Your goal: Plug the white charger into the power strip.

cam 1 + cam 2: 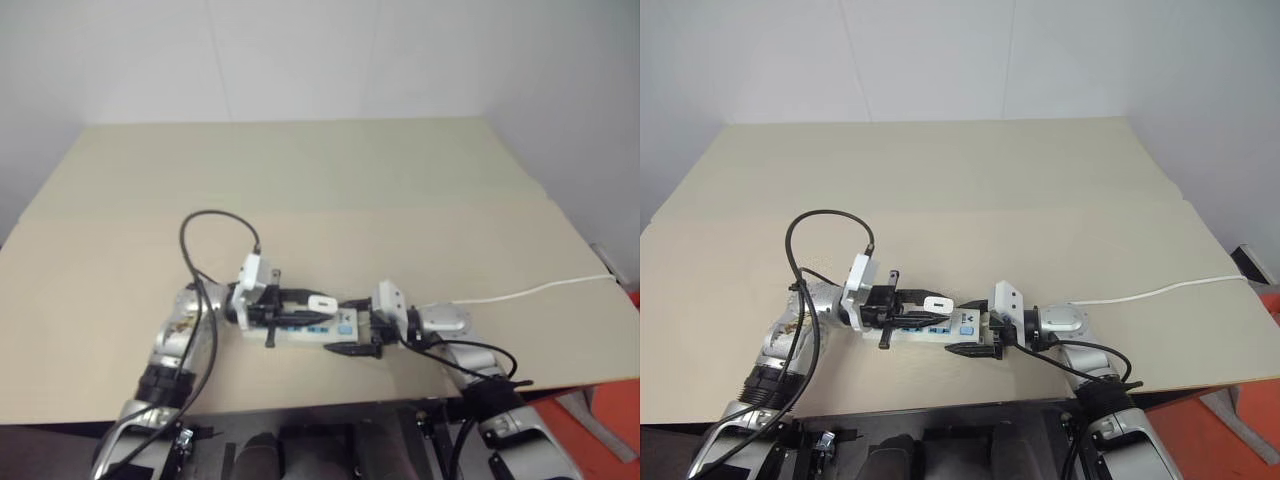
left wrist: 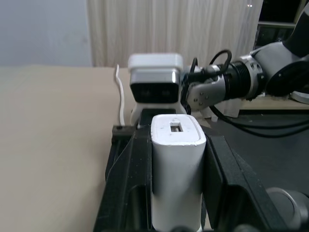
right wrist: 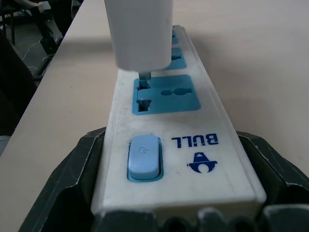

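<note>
Nearest you, the right tool (image 1: pixel 975 340) reaches in from the right along the tabletop (image 1: pixel 970 190), its two black fingers spread wide around the switch end of the power strip (image 3: pixel 169 121), a long flat white plastic bar with blue sockets and a blue rocker switch (image 3: pixel 144 157). You are bracing the strip here, so keep that hold square.

Just beyond the switch, the white charger (image 3: pixel 140 31), a small smooth white plastic block, hangs over the first blue socket (image 3: pixel 166 93). Its metal prong sits at the mouth of a slot and the body is not yet seated. The left tool (image 2: pixel 176 193) has its fingers pressed together on the charger's sides, pinching it.

The risk from here, as I judge it, is misalignment. If a prong catches the slot edge while you press, the charger may twist in the pinch or slip between the smooth fingers. A slanted push could also tip the strip out of the right tool's bracing.

Farther off, the strip's thin white cord (image 1: pixel 540 290) trails to the right edge.
</note>
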`<state>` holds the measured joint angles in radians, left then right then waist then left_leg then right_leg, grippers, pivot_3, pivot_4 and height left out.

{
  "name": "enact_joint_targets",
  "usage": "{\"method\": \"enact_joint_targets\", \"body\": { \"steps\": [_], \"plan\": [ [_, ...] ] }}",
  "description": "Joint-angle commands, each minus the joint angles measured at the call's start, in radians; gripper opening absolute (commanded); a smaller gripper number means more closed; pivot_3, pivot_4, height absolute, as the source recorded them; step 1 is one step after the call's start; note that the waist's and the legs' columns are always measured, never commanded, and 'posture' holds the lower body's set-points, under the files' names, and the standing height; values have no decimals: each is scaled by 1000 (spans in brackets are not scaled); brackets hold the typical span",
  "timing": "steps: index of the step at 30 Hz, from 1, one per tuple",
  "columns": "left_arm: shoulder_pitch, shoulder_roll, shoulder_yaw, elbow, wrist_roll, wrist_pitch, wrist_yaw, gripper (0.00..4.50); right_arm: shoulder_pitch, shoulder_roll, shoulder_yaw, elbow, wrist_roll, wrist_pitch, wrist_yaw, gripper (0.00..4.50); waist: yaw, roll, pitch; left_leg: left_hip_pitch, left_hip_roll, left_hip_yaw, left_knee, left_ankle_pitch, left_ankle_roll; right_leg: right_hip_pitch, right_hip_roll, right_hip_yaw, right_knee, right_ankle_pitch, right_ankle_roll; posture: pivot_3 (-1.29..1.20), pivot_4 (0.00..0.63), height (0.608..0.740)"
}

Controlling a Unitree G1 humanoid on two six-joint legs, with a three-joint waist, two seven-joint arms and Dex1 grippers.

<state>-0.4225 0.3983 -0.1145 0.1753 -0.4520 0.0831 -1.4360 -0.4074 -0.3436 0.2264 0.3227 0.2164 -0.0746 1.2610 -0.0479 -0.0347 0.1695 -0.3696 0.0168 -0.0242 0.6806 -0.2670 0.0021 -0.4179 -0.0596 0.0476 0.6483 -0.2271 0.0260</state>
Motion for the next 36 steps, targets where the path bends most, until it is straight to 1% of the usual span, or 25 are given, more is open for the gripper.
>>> {"method": "enact_joint_targets", "body": {
  "steps": [1,7,16,24,30,36],
  "plan": [
    [-3,-3,-8,-7,1,-23,-11,1003,-7,3,9,-7,-2,9,-6,3456,0,0,0,0,0,0,0,0,0,0,0,0,0,0,0,0,150,740],
    [-11,-11,-25,27,19,-58,-26,1003,-4,2,9,-11,-2,12,-12,3456,0,0,0,0,0,0,0,0,0,0,0,0,0,0,0,0,150,740],
    [-29,-23,-30,84,52,-105,-8,1003,-4,1,6,-11,-3,12,-18,3456,1,0,0,0,0,0,0,0,0,0,0,0,0,0,0,0,150,740],
    [-27,0,-22,101,65,-106,-10,1003,-8,1,7,-7,-2,11,-19,3456,1,0,0,0,0,0,0,0,0,0,0,0,0,0,0,0,150,740],
    [-10,66,-25,88,81,-41,-6,1003,-7,-4,7,-7,-1,11,-22,3456,-4,0,0,0,0,0,0,0,0,0,0,0,0,0,0,0,150,740],
    [16,142,-35,72,94,-28,-23,1003,-9,-14,12,1,2,9,-21,3456,-19,0,0,1,1,0,-1,0,0,0,1,0,0,0,0,0,150,740]
  ]
}}
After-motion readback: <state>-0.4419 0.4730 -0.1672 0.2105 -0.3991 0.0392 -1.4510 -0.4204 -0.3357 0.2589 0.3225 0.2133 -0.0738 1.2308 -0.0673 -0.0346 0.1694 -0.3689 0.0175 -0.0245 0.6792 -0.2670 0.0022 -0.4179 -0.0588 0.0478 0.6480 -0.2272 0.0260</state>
